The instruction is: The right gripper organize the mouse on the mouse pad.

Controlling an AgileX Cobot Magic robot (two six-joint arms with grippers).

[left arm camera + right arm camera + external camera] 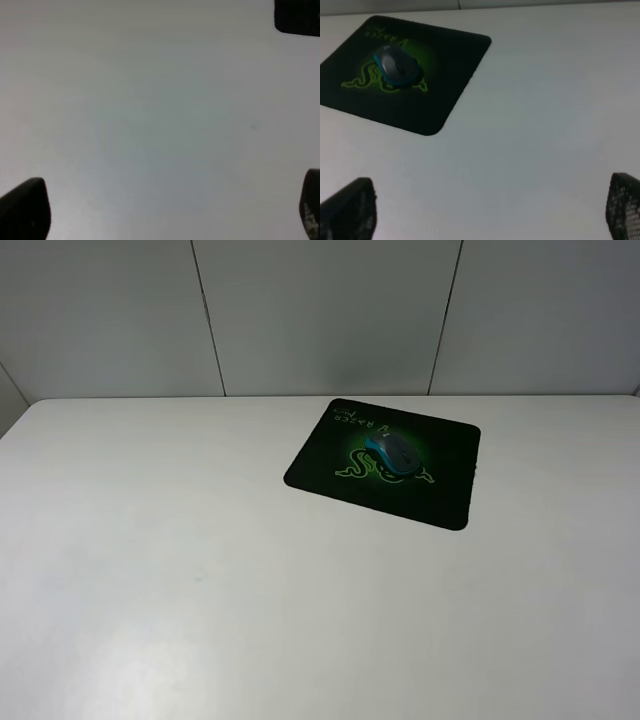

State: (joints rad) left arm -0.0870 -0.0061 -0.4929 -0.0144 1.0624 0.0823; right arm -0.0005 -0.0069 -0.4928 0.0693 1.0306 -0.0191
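Observation:
The mouse (391,453), dark on top with teal-blue sides, lies on the middle of the black mouse pad (318,460), over its green snake logo. Both sit just right of centre, toward the back of the white table. Neither arm shows in the exterior high view. In the right wrist view the mouse (396,64) rests on the pad (445,65), well away from my right gripper (490,210), whose two fingertips (350,210) stand wide apart and empty. My left gripper (165,210) is open over bare table, with nothing between its fingertips (25,210).
The white table (200,570) ends at a grey panelled wall (320,310) just behind the pad. A dark object (297,17) shows at one corner of the left wrist view.

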